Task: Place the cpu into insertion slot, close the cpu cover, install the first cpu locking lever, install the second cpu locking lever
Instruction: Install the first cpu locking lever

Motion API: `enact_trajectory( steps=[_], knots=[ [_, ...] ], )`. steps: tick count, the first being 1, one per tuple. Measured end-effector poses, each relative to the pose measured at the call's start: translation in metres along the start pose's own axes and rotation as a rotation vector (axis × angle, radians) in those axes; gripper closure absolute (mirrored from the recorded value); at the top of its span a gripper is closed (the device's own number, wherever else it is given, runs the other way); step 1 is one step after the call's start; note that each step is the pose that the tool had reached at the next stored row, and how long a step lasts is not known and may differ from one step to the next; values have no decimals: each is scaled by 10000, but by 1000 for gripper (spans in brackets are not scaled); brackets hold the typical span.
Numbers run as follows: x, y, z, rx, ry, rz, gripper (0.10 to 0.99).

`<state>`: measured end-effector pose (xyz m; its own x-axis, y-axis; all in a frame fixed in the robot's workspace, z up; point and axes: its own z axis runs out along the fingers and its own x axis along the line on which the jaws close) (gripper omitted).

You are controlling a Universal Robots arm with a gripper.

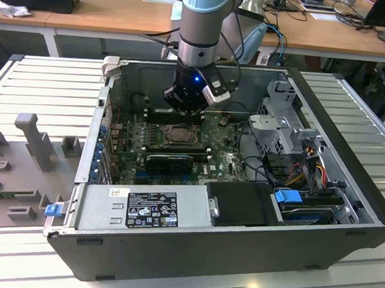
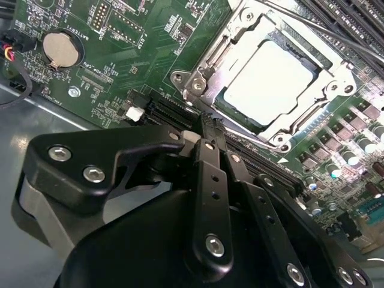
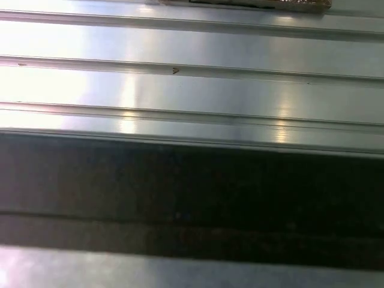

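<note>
Power supply [image 1: 144, 208] and a black drive bay fill the near side of the open computer case [image 1: 342, 239] in the exterior view, with the green motherboard [image 1: 224, 160] lying behind them. Further in, the insertion slot [image 1: 179, 135] sits near the middle of the board, and the gripper [image 1: 185, 108] hangs just above its far edge.

In the second wrist view the cpu [image 2: 270, 83] lies flat in the socket, its pale metal top showing through the window of the cpu cover [image 2: 210, 63], which is down over it. 2 thin locking levers run along opposite sides of the frame; whether they are hooked I cannot tell. The fingers [image 2: 207, 162] look drawn together with nothing between them, their tips just short of the socket's corner.

My judgement: the chip is light, stiff and fragile underneath, best held by its 2 opposite edges. The cover is thin springy steel, and the levers are stiff wire, to be pushed at their bent ends.

Beyond the case stand wooden desks [image 1: 122, 14].
</note>
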<state>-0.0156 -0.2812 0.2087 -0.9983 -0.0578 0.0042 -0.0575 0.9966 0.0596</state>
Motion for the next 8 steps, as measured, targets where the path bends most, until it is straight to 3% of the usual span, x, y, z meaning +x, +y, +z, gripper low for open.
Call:
enact_trajectory(
  steps=[8],
  knots=[
    [-7,1,36,23,1,1,980]
  ],
)
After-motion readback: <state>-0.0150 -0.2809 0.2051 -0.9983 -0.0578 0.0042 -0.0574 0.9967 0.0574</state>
